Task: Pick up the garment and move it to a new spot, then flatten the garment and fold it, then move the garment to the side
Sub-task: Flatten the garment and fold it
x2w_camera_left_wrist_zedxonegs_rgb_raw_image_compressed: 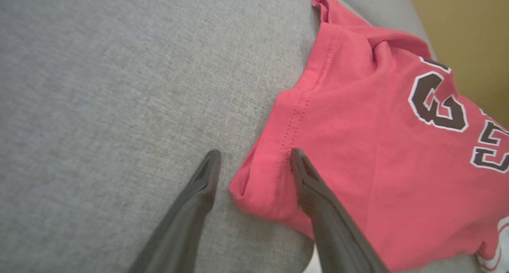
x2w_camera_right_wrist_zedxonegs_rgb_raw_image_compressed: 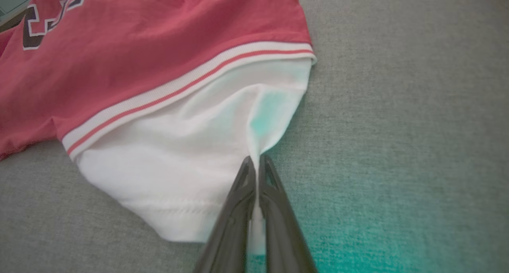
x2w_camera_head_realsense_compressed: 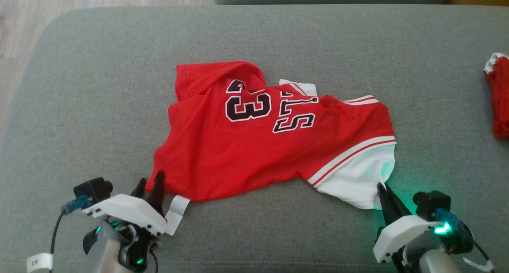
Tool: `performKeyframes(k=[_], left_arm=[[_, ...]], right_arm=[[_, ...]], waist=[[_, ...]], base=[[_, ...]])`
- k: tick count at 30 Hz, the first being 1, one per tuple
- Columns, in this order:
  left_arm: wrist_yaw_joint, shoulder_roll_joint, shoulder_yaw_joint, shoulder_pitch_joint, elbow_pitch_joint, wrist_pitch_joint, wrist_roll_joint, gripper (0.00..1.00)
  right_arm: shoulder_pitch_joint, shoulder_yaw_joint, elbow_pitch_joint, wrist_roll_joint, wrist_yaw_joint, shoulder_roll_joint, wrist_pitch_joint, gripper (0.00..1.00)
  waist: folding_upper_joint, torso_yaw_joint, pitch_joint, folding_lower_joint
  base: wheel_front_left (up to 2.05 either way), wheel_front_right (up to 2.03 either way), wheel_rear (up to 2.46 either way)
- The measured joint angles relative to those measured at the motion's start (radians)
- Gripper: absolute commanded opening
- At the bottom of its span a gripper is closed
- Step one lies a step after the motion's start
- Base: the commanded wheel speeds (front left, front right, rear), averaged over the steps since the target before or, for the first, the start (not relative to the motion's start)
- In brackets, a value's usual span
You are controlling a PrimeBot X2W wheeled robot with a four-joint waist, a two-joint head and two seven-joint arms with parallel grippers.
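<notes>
The right wrist view shows the right gripper [x2w_camera_right_wrist_zedxonegs_rgb_raw_image_compressed: 256,159] pinching a white fold of the garment [x2w_camera_right_wrist_zedxonegs_rgb_raw_image_compressed: 167,38]. The left gripper [x2w_camera_left_wrist_zedxonegs_rgb_raw_image_compressed: 254,153] stands spread astride a red corner.

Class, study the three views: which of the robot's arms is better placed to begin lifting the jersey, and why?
Right. The right end effector is shut on the white sleeve of the jersey. The left end effector is open, straddling the red corner without gripping it.
</notes>
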Motion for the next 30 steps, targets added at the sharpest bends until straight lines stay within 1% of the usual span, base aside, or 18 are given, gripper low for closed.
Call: performKeyframes(k=[2, 3, 6, 8, 9, 10, 11, 12, 20, 23, 27, 30], left_arm=[[-0.007, 0.003, -0.009, -0.005, 0.004, 0.014, -0.013, 0.56], [-0.007, 0.004, -0.017, -0.007, 0.005, 0.022, -0.020, 0.47], [-0.014, 0.001, -0.044, -0.007, 0.004, 0.045, -0.030, 0.40], [-0.016, 0.001, -0.059, -0.002, -0.002, 0.062, -0.035, 0.40], [-0.016, 0.001, -0.063, 0.004, -0.011, 0.069, -0.036, 0.37], [-0.018, 0.001, -0.065, 0.012, -0.016, 0.074, -0.037, 0.29], [-0.019, 0.001, -0.066, 0.019, -0.019, 0.078, -0.037, 0.11], [-0.019, 0.001, -0.066, 0.027, -0.023, 0.079, -0.037, 0.00], [-0.008, 0.002, -0.066, 0.057, -0.058, 0.043, -0.040, 0.00], [-0.010, 0.002, -0.061, 0.070, -0.097, 0.026, -0.069, 0.00], [-0.018, 0.002, -0.061, 0.074, -0.198, 0.026, -0.131, 0.00], [-0.021, 0.002, -0.077, 0.074, -0.310, 0.026, -0.146, 0.00]], right_arm=[[0.000, 0.000, 0.000, 0.000, 0.000, 0.000, -0.001, 0.00], [0.000, 0.000, -0.001, 0.000, 0.000, 0.000, -0.002, 0.00], [0.000, -0.001, -0.001, 0.000, 0.000, 0.000, -0.002, 0.00], [0.000, -0.001, -0.001, 0.000, 0.000, 0.000, -0.004, 0.00], [0.001, -0.001, -0.001, 0.000, 0.000, 0.000, -0.004, 0.00], [0.001, -0.001, -0.001, 0.000, 0.000, 0.000, -0.004, 0.00], [0.001, -0.001, -0.001, 0.001, 0.000, 0.000, -0.005, 0.00], [0.002, -0.001, -0.001, 0.002, 0.000, 0.000, -0.005, 0.00], [0.002, 0.006, -0.016, 0.031, 0.000, 0.000, -0.043, 0.00], [0.002, 0.007, -0.039, 0.059, 0.000, 0.000, -0.062, 0.00], [0.002, -0.003, -0.100, 0.084, 0.000, 0.000, -0.096, 0.00], [0.002, -0.021, -0.165, 0.095, 0.000, 0.000, -0.103, 0.00]], waist=[[0.0000, -0.001, -0.002, 0.0000], [0.0000, -0.002, -0.003, 0.0000], [0.0000, -0.002, -0.010, 0.0000], [0.0000, -0.002, -0.015, 0.0000], [0.0000, -0.001, -0.017, 0.0000], [0.0000, 0.000, -0.019, 0.0000], [0.0000, 0.001, -0.021, 0.0000], [0.0000, 0.002, -0.024, 0.0000], [0.0000, 0.005, -0.043, 0.0000], [0.0000, 0.004, -0.057, 0.0000], [0.0000, 0.004, -0.082, 0.0000], [0.0000, 0.004, -0.105, -0.0001]], base=[[0.00, 0.00, 0.00], [0.00, 0.00, 0.00], [0.00, 0.00, 0.00], [0.00, 0.00, 0.00], [0.00, 0.00, 0.00], [0.00, 0.00, 0.00], [0.00, 0.00, 0.00], [0.00, 0.00, 0.00], [0.00, 0.00, 0.00], [0.00, 0.00, 0.00], [0.00, 0.00, 0.00], [0.00, 0.00, 0.00]])
